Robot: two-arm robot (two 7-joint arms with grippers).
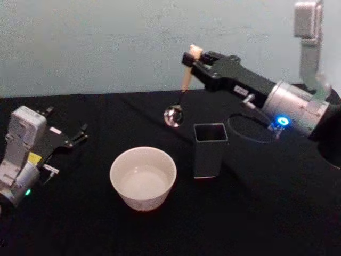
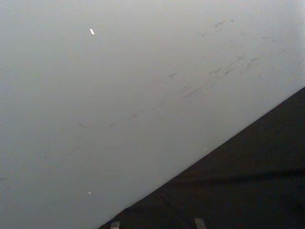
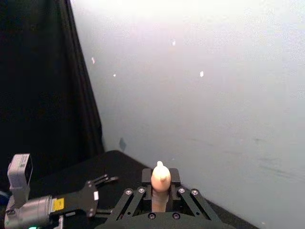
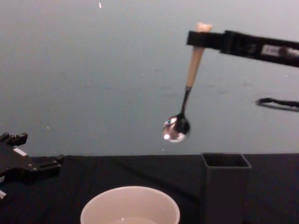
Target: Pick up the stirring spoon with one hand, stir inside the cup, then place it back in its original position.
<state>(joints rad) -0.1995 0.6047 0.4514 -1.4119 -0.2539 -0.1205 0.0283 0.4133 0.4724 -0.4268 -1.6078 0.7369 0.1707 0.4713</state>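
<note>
Stirring spoon [image 1: 185, 80] in the air, pinched by the right gripper [image 1: 190, 60].
It hangs bowl-down, slightly tilted, at 11 o'clock from the dark holder [image 1: 208, 160]; the cup [image 1: 141, 200] is at its 7 o'clock. I think the bowl should centre over the holder before descending. The right gripper reaches in from 3 o'clock, fingers clamping the handle top; the left gripper [image 1: 74, 137] rests at 9 o'clock, fingers spread.

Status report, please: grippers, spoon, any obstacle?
Right gripper shut on stirring spoon, held high above table, bowl down. Left gripper open, parked left. Cup and holder both unobstructed.
</note>
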